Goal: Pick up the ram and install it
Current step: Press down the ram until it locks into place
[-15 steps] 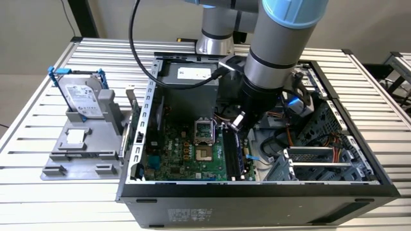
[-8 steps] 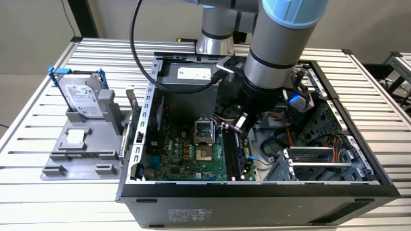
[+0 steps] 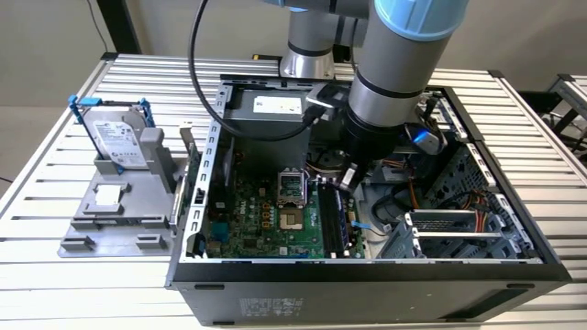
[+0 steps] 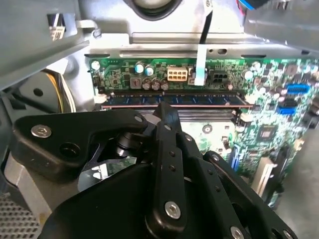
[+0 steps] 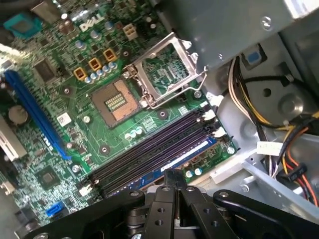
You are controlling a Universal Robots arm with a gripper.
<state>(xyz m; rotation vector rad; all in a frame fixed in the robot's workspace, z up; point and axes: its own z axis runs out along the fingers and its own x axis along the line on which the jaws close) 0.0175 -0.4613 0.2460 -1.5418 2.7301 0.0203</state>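
Note:
The ram is a long dark stick with a blue-labelled edge. It stands in the motherboard slot nearest the case's cable side, parallel to the empty black slots. In the second wrist view the ram runs across just beyond the fingertip. My gripper is shut, its black fingers pressed together with nothing between them, and the tips sit right at the ram's top edge near its middle. Whether they touch it I cannot tell. In the exterior view the gripper reaches down into the open computer case over the ram.
A silver hard drive with blue rails stands on a grey holder at the exterior view's left, outside the case. Inside are the open processor socket, the power supply, loose cables and a metal drive cage.

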